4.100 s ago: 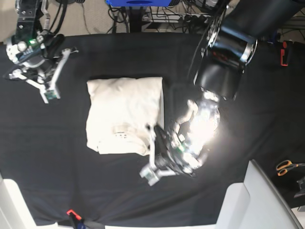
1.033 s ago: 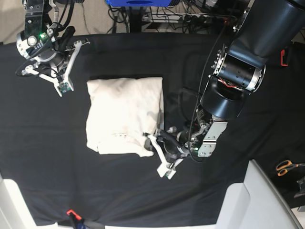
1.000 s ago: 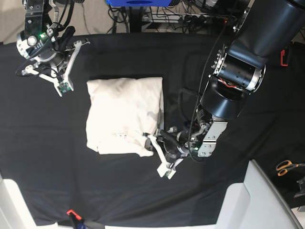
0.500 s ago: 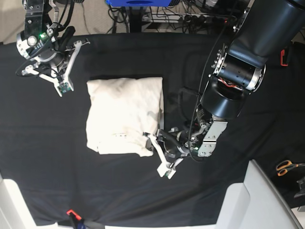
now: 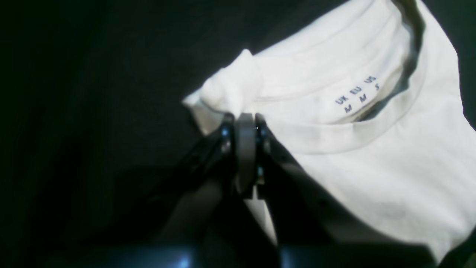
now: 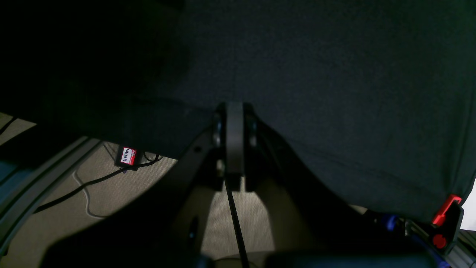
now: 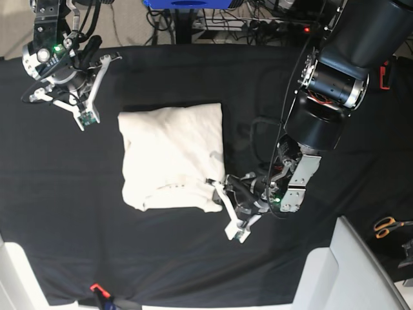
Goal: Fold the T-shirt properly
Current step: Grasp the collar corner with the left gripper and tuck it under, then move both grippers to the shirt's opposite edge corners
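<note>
The cream T-shirt lies folded into a rough rectangle on the black cloth. In the left wrist view its collar and printed size label face up. My left gripper is at the T-shirt's front right corner. In the left wrist view the left gripper is shut on a bunched bit of T-shirt fabric near the collar. My right gripper hangs at the back left, apart from the shirt. The right wrist view shows the right gripper shut on nothing above the cloth's edge.
Black cloth covers the table. Orange-handled scissors lie at the right edge. Pale rigid panels stand at the front right and front left corners. A red clip sits at the front edge. Cables run along the floor behind the table.
The left gripper closed on the shirt's corner and moved slightly right and toward the front, dragging the shirt with it. The right arm moved slightly right, then stayed still.
</note>
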Tool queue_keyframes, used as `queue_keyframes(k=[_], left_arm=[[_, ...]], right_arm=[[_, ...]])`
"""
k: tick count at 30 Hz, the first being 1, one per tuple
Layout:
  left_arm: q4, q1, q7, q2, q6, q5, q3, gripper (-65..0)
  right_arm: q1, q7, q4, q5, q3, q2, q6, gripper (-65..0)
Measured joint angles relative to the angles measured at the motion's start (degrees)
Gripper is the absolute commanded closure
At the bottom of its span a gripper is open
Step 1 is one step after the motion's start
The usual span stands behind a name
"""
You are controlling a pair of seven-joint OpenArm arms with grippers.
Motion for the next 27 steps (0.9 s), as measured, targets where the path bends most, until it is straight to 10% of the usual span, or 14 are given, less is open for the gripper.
queue_keyframes(k=[25,27], left_arm=[[0.3,1.0,-0.4,-0.9,0.0,0.1,0.0,0.0],[0.3,0.9,-0.4,-0.9,0.0,0.1,0.0,-10.0]], right_arm=[[0.0,0.0,0.0,0.0,0.0,0.1,0.0,0.0],[0.0,0.0,0.0,0.0,0.0,0.1,0.0,0.0]])
